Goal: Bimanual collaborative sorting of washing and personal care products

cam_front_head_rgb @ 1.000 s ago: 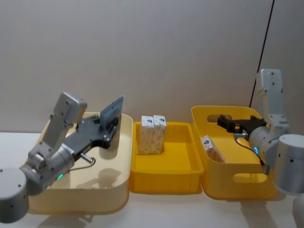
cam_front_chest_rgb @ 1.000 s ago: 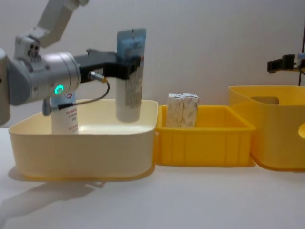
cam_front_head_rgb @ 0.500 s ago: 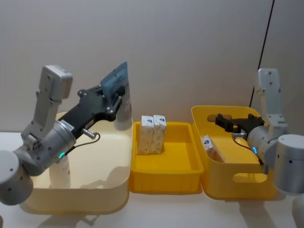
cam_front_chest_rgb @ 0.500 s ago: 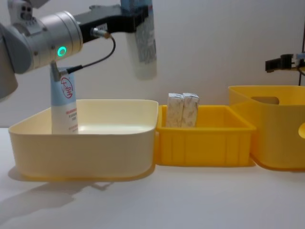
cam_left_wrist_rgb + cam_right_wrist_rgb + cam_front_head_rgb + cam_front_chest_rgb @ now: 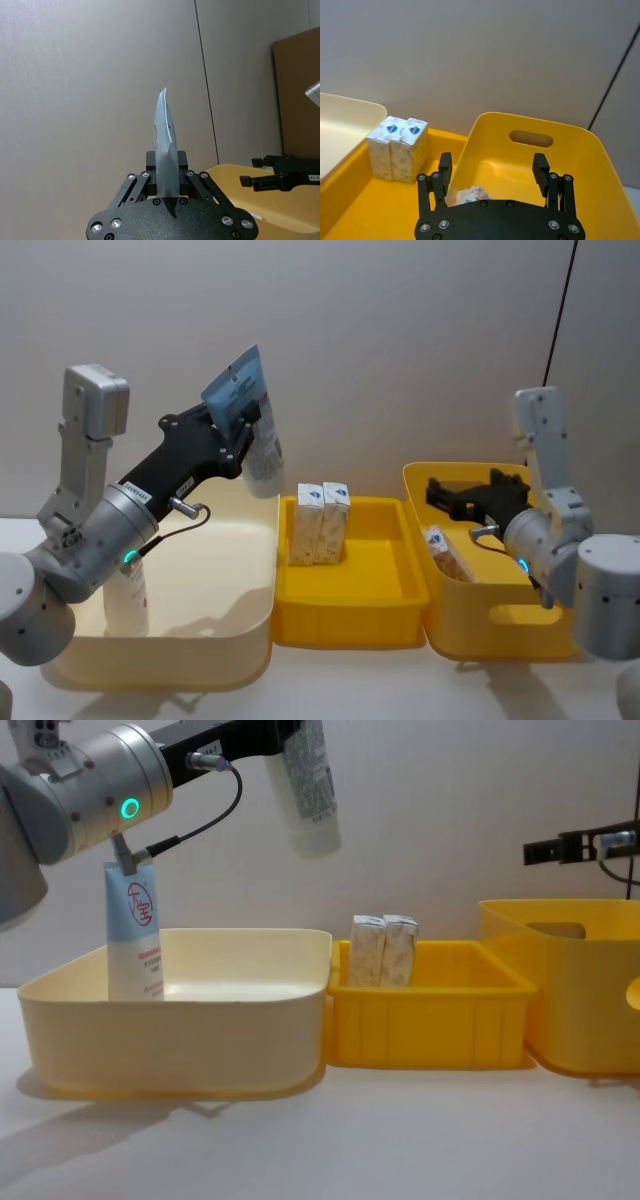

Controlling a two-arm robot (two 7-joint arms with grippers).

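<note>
1. Plain grey wall (image 5: 400,330) backs the white table (image 5: 350,685) in your head view; the left gripper (image 5: 238,432) is clamped on the crimped end of a pale-blue squeeze tube (image 5: 262,455), which is tilted in the air over the far right corner of the cream bin (image 5: 240,650); a second tube (image 5: 128,602) stands upright in that bin's left side; two cartons (image 5: 322,523) stand touching in the yellow tray (image 5: 345,628); the right gripper (image 5: 445,498) hovers with fingers spread over the handled yellow bin (image 5: 500,640), where a third carton (image 5: 447,552) lies tilted.
2. Your left wrist view looks at the held tube edge-on; both fingers pinch its flat end.
3. Your right wrist view has the jaws wide apart with nothing between them; the third carton lies just past them inside the handled yellow bin; the two cartons stand in the neighbouring tray.
4. Your chest view puts the held tube's white base well above the cream bin's rim, leaning toward the tray; the second tube's red round logo faces you.
</note>
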